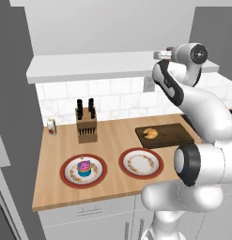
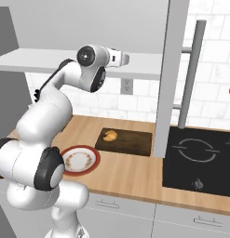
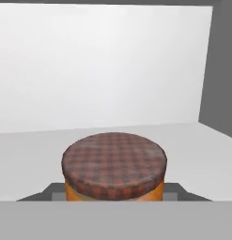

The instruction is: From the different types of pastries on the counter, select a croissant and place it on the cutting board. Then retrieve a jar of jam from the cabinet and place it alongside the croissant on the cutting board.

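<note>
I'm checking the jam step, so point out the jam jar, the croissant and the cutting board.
Jam jar (image 3: 114, 159): hand view, on its checkered lid.
Croissant (image 1: 150, 134): left base view, on its golden-brown top.
Cutting board (image 2: 130, 145): right base view, on its bare dark surface.

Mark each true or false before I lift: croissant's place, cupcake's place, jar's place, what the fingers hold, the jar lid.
1. The croissant lies on the cutting board. True.
2. The cupcake sits on the counter's bare wood. False: it is on a plate.
3. The jar of jam is already on the board. False: it is up at the cabinet.
4. The gripper is closed on the jar. True.
5. The jar's lid is off. False: it is on.
</note>
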Robot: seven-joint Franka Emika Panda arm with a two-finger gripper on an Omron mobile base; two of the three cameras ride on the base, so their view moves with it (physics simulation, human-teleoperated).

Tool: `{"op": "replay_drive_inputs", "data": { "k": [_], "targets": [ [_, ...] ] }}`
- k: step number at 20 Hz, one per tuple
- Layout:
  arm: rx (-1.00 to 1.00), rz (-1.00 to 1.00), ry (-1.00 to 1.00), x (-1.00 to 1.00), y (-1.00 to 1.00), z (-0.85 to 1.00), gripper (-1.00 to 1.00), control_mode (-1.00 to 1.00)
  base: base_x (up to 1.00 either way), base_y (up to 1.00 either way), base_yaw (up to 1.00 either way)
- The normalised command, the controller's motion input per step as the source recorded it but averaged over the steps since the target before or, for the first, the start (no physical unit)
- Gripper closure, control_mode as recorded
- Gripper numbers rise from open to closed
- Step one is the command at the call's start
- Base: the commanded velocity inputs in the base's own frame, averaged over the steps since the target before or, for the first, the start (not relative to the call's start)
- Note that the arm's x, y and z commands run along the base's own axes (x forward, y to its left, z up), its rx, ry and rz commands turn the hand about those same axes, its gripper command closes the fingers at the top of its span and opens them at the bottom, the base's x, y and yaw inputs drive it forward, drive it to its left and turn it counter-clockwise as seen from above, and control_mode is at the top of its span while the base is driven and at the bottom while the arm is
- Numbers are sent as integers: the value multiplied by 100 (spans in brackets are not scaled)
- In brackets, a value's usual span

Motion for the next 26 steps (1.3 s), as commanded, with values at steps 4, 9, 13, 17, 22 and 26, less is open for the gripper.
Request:
{"op": "replay_drive_inputs", "data": {
  "k": [4, 9, 13, 17, 22, 26],
  "targets": [
    [0, 0, -8, -72, -1, 2, 100, -100, 0, 0, 0],
    [0, 0, -3, -85, 0, 0, 100, -100, 0, 0, 0],
    [0, 0, -1, -81, 0, 0, 100, -100, 0, 0, 0],
    [0, 0, 0, -92, 0, -5, 100, -100, 0, 0, 0],
    [0, 0, 0, -100, 6, -21, 100, -100, 0, 0, 0],
    [0, 0, 0, -100, 20, -37, 100, -100, 0, 0, 0]
  ]
}}
